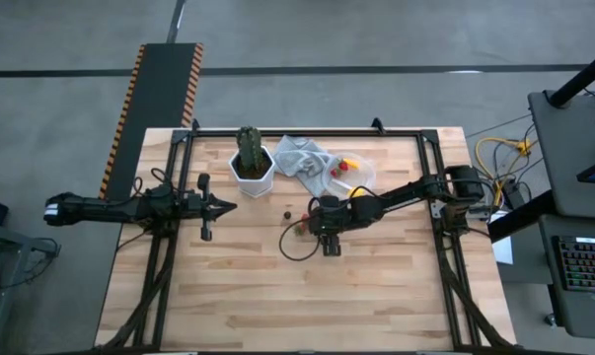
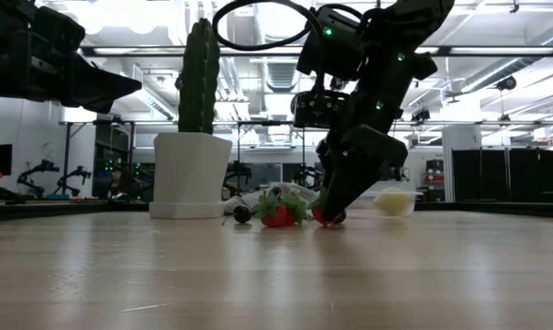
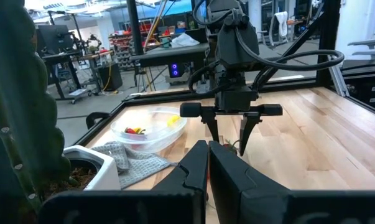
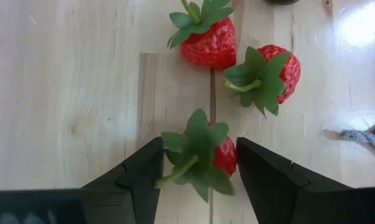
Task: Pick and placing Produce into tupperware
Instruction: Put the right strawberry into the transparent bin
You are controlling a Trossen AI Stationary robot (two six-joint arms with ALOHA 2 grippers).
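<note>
At mid-tabletop in the high view, the right gripper reaches down beside a few loose pieces of produce, near the tupperware, which lies next to a grey cloth beside the cactus pot. The left gripper waits at the left, fingers clenched on nothing.

Low view: the right gripper touches down among the strawberries, in front of the tupperware; presumably it stands steeply so its fingers straddle one berry.

Left wrist view: the tupperware, see-through and shallow, already holds a yellow piece and some red ones. The right gripper points steeply down.

Right wrist view: the fingers flank the nearest strawberry on both sides, parted, not visibly clamped yet. It is red with a green leafy cap and stem; two similar strawberries lie just beyond, apart from it.
</note>
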